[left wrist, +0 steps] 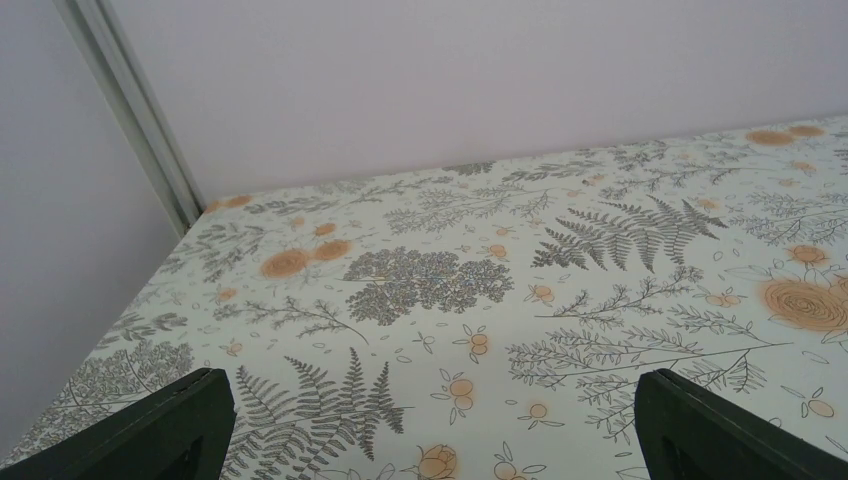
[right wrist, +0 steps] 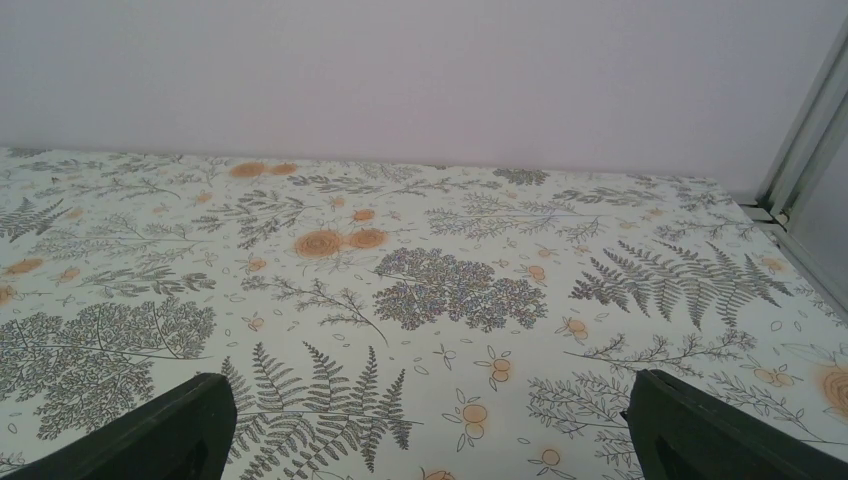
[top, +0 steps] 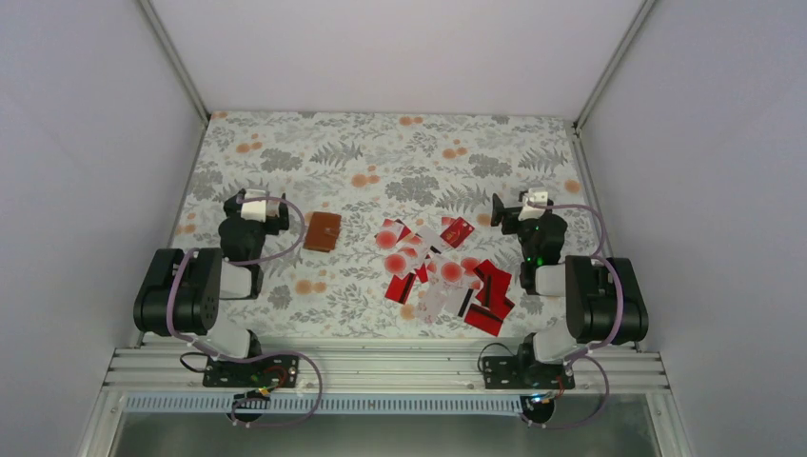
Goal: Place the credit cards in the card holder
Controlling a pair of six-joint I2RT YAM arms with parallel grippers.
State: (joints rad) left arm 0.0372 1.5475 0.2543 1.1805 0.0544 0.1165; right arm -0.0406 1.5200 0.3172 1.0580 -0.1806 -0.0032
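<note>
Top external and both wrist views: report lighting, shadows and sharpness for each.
Top external: even, soft light with only faint shadows; the credit cards are too small to read any print. Left wrist: tablecloth sharp and pale, slightly washed out; left fingers nearly black silhouettes. Right wrist: the same, right fingers dark, no glare.

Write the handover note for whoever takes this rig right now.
Left gripper open, empty, beside the wallet. Right gripper open, empty, right of the cards.
The wallet lies closed on the table near the left arm. The cards lie scattered in a loose pile, centre-right.
Done: nothing, no card seen in the wallet.
Left: open the wallet, load every card.
</note>
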